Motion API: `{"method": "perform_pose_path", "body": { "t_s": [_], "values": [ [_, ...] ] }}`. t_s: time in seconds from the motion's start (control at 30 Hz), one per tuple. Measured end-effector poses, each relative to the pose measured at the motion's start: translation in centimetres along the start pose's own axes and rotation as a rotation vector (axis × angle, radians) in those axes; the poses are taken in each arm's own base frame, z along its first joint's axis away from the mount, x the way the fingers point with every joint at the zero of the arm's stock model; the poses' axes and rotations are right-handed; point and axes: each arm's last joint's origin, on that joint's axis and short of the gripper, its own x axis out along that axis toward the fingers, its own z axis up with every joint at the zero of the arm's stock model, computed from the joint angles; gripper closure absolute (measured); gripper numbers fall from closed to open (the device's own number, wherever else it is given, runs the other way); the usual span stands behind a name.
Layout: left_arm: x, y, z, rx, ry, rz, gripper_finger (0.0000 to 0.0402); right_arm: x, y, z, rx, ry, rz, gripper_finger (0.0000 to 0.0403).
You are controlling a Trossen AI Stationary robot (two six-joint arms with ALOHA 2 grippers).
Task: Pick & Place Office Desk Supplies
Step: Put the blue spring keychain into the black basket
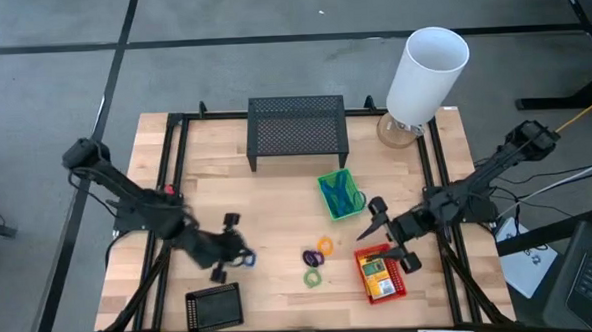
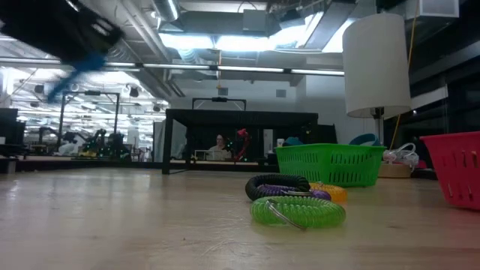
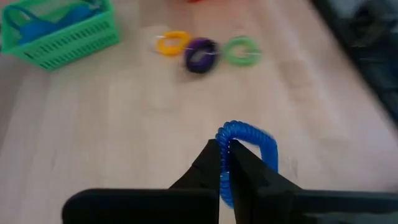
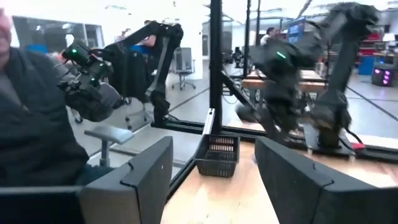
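My left gripper point(image 1: 232, 251) is at the near left of the table, shut on a blue coiled ring point(image 3: 249, 140). It shows blurred and raised in the low view point(image 2: 75, 45). Orange point(image 1: 325, 245), purple point(image 1: 311, 256) and green point(image 1: 313, 277) rings lie flat on the table mid-front. A green basket point(image 1: 340, 194) holds blue band loops. My right gripper point(image 1: 374, 231) is open and empty, beside a red basket point(image 1: 381, 272) that holds yellow-and-green packs. A black basket point(image 1: 213, 308) stands at the front left. My left gripper pinches the rim of the blue ring point(image 3: 225, 138) between its two fingertips, on the side of the loop nearest the gripper. The rest of the loop stands out beyond the fingers. The low view shows the ring point(image 2: 75, 75) well above the table.
A wide black mesh stand point(image 1: 297, 126) stands at the far middle and a tall white cylinder point(image 1: 427, 75) at the far right. A black frame rail point(image 1: 436, 170) runs along the table's sides. Bare wood lies between my left gripper and the rings.
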Motion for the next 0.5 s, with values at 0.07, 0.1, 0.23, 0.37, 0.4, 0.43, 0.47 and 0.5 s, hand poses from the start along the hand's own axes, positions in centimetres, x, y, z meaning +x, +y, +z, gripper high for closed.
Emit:
{"method": "perform_pose_path", "body": {
  "t_s": [0.07,0.1,0.23,0.37,0.4,0.43,0.47,0.5],
  "values": [
    [-1.6,-1.0,0.0,-0.024,0.002,-0.045,0.0398,-0.9,-0.5,-1.2,0.022,0.005,-0.013,0.0174],
    [-2.2,-1.5,-0.1,-0.039,0.009,-0.069,0.0398,-1.3,-0.7,-1.8,0.035,0.008,-0.016,0.0174],
    [-3.8,-3.3,-1.1,-0.107,0.063,-0.17,0.0398,-3.0,-1.2,-3.9,0.057,-0.019,0.012,0.0174],
    [-4.8,-4.9,-1.9,-0.163,0.074,-0.216,0.0398,-4.5,-1.4,-4.9,0.06,-0.088,0.025,0.0174],
    [-4.9,-5.2,-2.1,-0.172,0.075,-0.22,0.0398,-4.7,-1.4,-5.0,0.054,-0.101,0.03,0.0174],
    [-5.1,-5.5,-2.3,-0.182,0.078,-0.223,0.0398,-4.8,-1.4,-5.0,0.051,-0.102,0.038,0.0174],
    [-5.1,-5.8,-2.4,-0.192,0.081,-0.226,0.0398,-4.8,-1.4,-5.1,0.05,-0.097,0.044,0.0174],
    [-5.2,-6.1,-2.6,-0.199,0.085,-0.225,0.0398,-4.8,-1.4,-5.2,0.05,-0.09,0.044,0.0174]
  ]
}}
